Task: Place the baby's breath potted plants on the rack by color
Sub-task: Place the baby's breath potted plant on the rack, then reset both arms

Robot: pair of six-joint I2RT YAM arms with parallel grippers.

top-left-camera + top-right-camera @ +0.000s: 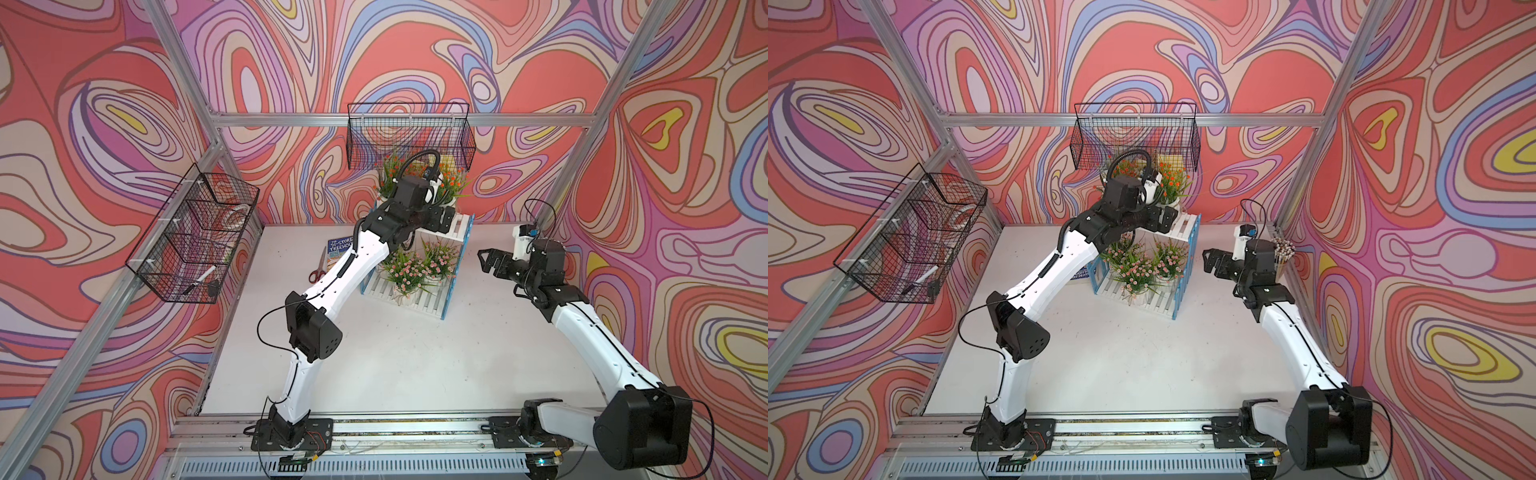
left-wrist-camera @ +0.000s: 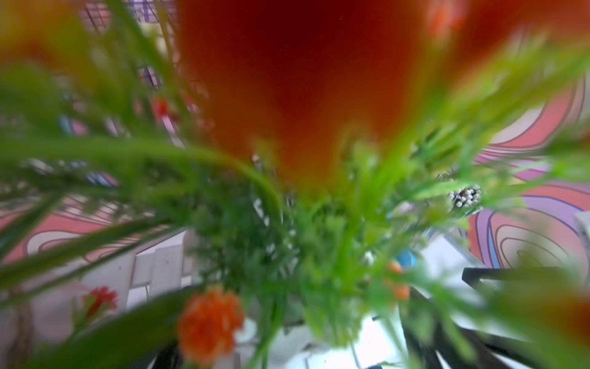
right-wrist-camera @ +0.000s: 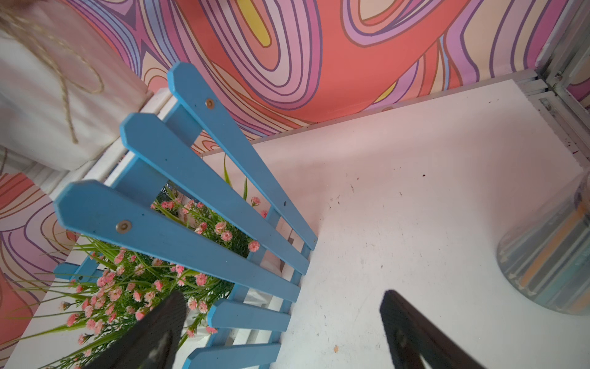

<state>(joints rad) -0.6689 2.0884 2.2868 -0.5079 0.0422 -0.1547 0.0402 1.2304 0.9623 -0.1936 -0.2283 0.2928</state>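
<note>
**Left tool among the orange plants, right tool idle beside the rack**

Left tool [image 1: 444, 214] sits at the top shelf of the rack [image 1: 459, 266], right against the base of one of the two orange plants [image 1: 451, 178]. Its jaws are open, not clamped on that pot. They show in both top views, but blurred leaves and orange blooms smother the left wrist view. Right tool [image 3: 284, 297] hangs off the rack's side, over the table [image 1: 395, 365], jaws spread wide with nothing between them.

Both orange plants stand on the rack's top shelf. The pink plants [image 1: 1136, 270] crowd its bottom shelf, three of them countable in a top view. No plant shows on the table around the rack, so the sorting looks finished or nearly so.

These plants are probably light and a little top-heavy. The leaves are soft and springy, so they offer no hold and will snag a tool passing through them. The white pot [image 3: 38, 121] is the stiff part. In the right wrist view, one on the rack's top shelf has a twine [image 3: 65, 96] bow tied round it. A hold belongs low on the pot wall, across its width and under the foliage, with a modest squeeze. Any drawing away from the top shelf calls for a straight, slow path, since a caught stem could tip a pot off the rack's edge.
</note>
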